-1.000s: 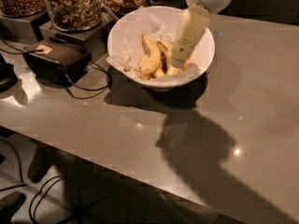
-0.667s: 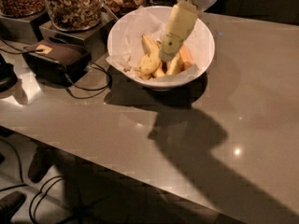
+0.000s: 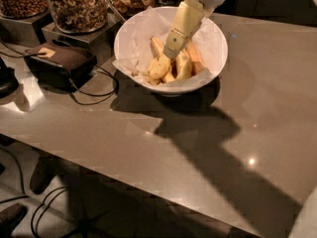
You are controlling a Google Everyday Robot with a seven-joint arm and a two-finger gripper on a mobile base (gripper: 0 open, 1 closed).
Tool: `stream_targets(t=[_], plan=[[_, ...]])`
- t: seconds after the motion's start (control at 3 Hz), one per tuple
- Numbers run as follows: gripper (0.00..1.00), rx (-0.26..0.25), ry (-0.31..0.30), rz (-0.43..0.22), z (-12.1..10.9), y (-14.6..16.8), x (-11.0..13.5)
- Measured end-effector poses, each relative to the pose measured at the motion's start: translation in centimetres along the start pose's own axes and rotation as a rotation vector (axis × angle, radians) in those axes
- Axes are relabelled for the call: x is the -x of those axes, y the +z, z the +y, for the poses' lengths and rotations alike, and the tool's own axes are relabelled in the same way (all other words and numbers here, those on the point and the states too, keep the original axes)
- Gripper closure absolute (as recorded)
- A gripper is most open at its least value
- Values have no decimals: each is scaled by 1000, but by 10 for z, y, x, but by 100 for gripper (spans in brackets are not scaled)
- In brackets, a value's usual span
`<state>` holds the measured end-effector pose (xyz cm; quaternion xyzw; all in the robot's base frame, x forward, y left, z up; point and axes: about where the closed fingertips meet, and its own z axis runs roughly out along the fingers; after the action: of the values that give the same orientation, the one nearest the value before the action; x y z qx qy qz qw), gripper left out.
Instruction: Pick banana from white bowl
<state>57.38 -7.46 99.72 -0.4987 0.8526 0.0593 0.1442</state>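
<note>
In the upper middle of the frame, the pale cream gripper (image 3: 172, 49) reaches into the wide white paper-lined bowl (image 3: 219, 51), its tip over the freckled yellow banana (image 3: 159, 67); its grip cannot be made out.

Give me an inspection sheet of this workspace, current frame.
Surface: grey tabletop, glossy, arm's shadow across it.
Job's things: banana lies in the white bowl among other fruit, on crumpled paper.
Clutter: jars of nuts and a dark box, left of the bowl.
Grippers: tool inside the bowl, at the banana; contact unclear.
Cables: black cable loops from the box; more on the floor.
Surroundings: dim floor below the table.
</note>
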Motion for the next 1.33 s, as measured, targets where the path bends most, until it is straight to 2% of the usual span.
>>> stream_targets(t=[0.33, 0.67, 1.0, 1.33], plan=[[19, 14, 35, 3, -5, 6, -2], [24, 23, 57, 9, -13, 15, -1], [35, 31, 60, 19, -14, 22, 1], [37, 32, 62, 36, -13, 28, 4]])
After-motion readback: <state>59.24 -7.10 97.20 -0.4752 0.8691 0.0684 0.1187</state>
